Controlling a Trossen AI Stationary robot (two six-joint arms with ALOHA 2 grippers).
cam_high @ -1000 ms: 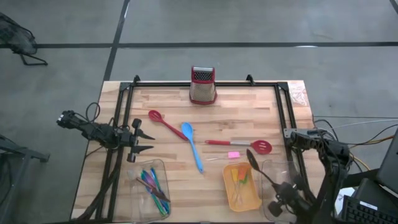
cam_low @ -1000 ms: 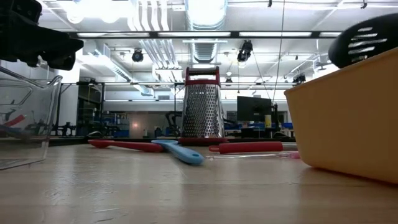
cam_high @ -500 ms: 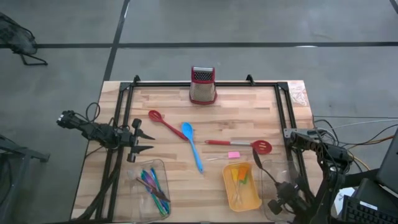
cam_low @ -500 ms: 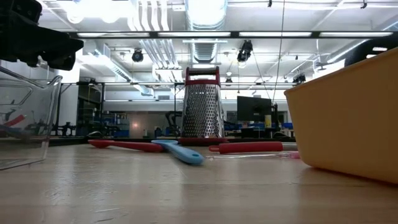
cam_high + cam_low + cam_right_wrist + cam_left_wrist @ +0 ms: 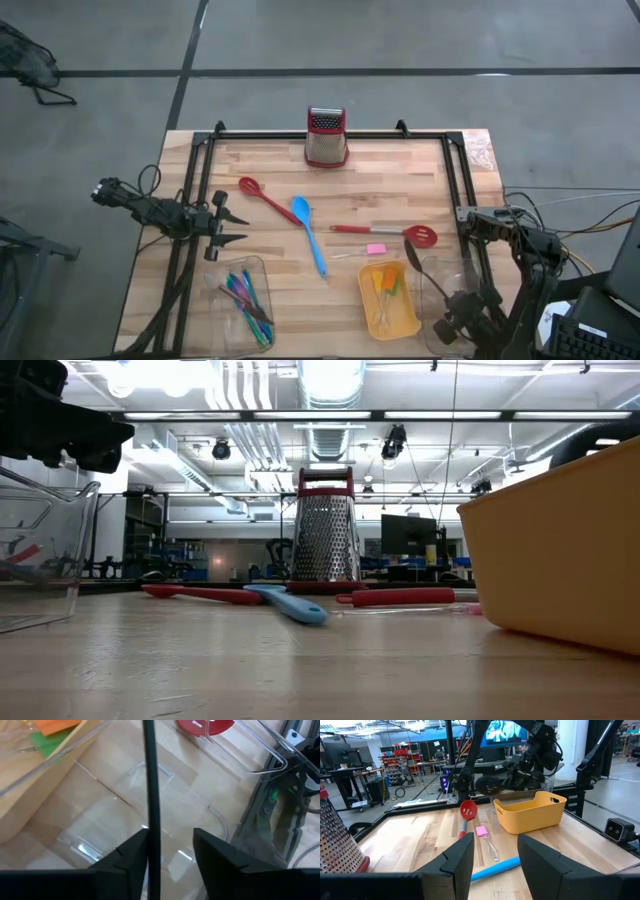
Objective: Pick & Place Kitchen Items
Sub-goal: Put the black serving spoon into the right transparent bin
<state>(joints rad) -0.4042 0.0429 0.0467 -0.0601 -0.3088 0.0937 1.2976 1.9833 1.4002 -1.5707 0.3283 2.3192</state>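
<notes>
Open wood right of the blue spoon point(image 5: 309, 234); box grater point(image 5: 326, 137) blocks the far edge.

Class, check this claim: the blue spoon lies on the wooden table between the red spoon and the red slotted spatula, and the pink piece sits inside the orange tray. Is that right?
Not quite. The pink piece lies on the bare table, just outside the orange tray, as the high view shows. The blue spoon does lie between the red spoon and the red slotted spatula.

Grater point(image 5: 326, 137): I see it upright at the table's point(image 5: 400, 190) far edge.
Orange tray point(image 5: 388, 301): nearer than the grater, rightward.
Clear tray point(image 5: 243, 301): nearer, leftward.
</notes>
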